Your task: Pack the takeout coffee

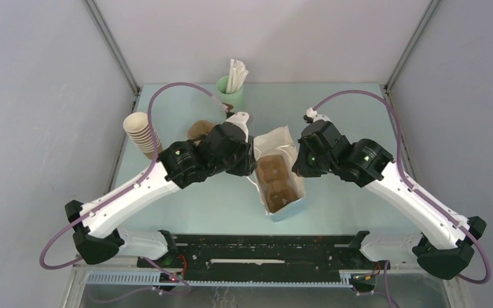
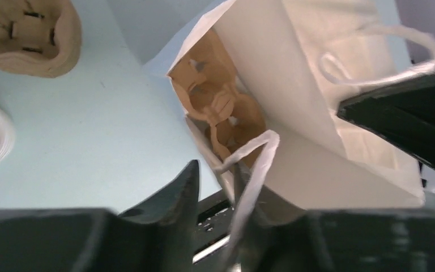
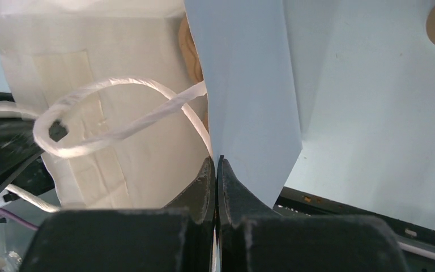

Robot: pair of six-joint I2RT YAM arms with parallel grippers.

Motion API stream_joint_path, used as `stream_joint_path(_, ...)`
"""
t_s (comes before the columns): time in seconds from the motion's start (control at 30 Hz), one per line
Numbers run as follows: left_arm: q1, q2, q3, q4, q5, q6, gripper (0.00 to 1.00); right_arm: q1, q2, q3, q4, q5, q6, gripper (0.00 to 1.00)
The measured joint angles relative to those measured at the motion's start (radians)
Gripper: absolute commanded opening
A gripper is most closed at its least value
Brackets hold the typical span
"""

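The right fingers (image 3: 203, 184) were clamped shut on the wall of the white bag (image 1: 276, 138) while the left fingers (image 2: 186, 187) straddled its opposite rim, grip unclear, seemingly to spread the mouth.

Soft, even light falls from above on the pale teal tabletop (image 1: 218, 205), leaving only faint shadows under the arms. In the left wrist view the white paper bag (image 2: 317, 73) is evenly lit, its folds still clear, and the left gripper (image 2: 218, 173) is blurred. In its own view the right gripper (image 3: 216, 167) is also soft, and the bag's near wall sits in bluish shade.
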Motion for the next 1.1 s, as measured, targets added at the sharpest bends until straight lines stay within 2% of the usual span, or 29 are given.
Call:
stream_joint_path(0.1,-0.001,0.020,0.001,-0.013,-0.040,0.023,0.08,0.000,-0.027,-0.023,0.045,0.000,-0.007,0.00)
stream_joint_path(0.17,-0.001,0.026,0.010,-0.015,-0.071,0.046,0.01,-0.001,-0.058,-0.051,0.094,0.008,-0.027,0.00)
stream_joint_path(0.27,-0.002,0.026,0.048,-0.008,-0.124,0.098,0.00,-0.007,-0.115,-0.110,0.210,0.036,-0.076,0.00)
stream_joint_path(0.4,-0.002,0.001,0.105,0.095,-0.163,0.194,0.00,-0.006,-0.264,-0.337,0.519,0.064,-0.174,0.00)
stream_joint_path(0.5,-0.002,-0.042,0.106,0.158,-0.169,0.239,0.00,0.011,-0.315,-0.446,0.682,0.084,-0.211,0.00)
stream_joint_path(0.63,-0.002,-0.088,0.094,0.225,-0.189,0.282,0.00,0.060,-0.327,-0.497,0.811,0.125,-0.213,0.00)
stream_joint_path(0.73,-0.002,-0.097,0.071,0.248,-0.203,0.313,0.00,0.123,-0.349,-0.520,0.868,0.178,-0.205,0.00)
stream_joint_path(0.87,-0.002,-0.093,0.018,0.270,-0.216,0.352,0.00,0.226,-0.367,-0.537,0.887,0.296,-0.180,0.05)
stream_joint_path(1.1,0.010,-0.080,-0.040,0.290,-0.211,0.365,0.00,0.233,-0.349,-0.538,0.824,0.379,-0.100,0.09)
